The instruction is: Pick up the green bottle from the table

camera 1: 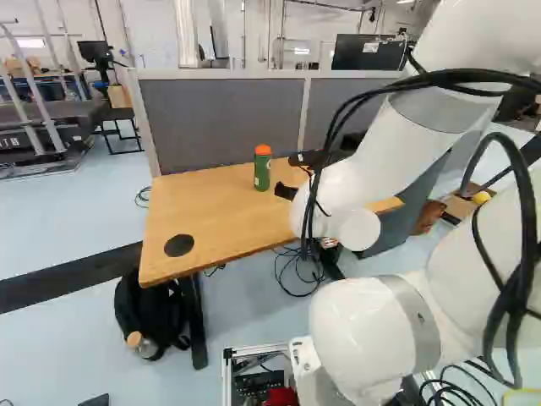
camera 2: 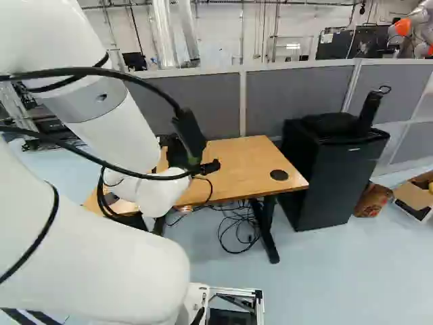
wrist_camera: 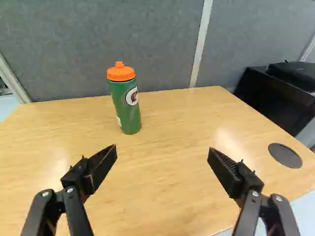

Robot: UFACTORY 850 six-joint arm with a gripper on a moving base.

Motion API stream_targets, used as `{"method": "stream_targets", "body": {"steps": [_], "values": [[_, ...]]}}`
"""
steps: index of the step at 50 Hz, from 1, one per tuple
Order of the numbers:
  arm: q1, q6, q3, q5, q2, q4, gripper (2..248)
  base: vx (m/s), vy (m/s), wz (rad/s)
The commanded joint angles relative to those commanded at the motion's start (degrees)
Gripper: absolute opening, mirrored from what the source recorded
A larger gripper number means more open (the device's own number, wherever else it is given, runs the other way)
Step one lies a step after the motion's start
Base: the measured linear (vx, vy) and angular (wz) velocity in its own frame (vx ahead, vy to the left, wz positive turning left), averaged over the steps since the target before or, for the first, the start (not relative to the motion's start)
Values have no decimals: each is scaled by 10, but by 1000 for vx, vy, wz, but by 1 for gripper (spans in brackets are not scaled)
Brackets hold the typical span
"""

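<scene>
The fingers of the black gripper [camera 1: 285, 174] are held wide apart, with bare tabletop seen between them in the wrist view. The green bottle [wrist_camera: 126, 105], capped in orange and marked with a round white emblem, is stood upright on the wooden table [wrist_camera: 170, 167], ahead of the gripper and nearer the far edge. The table is backed by a grey partition [wrist_camera: 142, 44] and flanked by a black cabinet [camera 2: 325, 179].

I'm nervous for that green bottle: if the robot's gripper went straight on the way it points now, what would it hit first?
The gripper would probably meet the table first, just beside the green bottle; depth is unclear, so it might brush the bottle.
</scene>
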Motion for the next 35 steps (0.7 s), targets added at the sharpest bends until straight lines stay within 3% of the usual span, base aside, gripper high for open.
{"method": "stream_targets", "body": {"steps": [35], "values": [[0,0,0,0,0,0,247,0,0,0]]}}
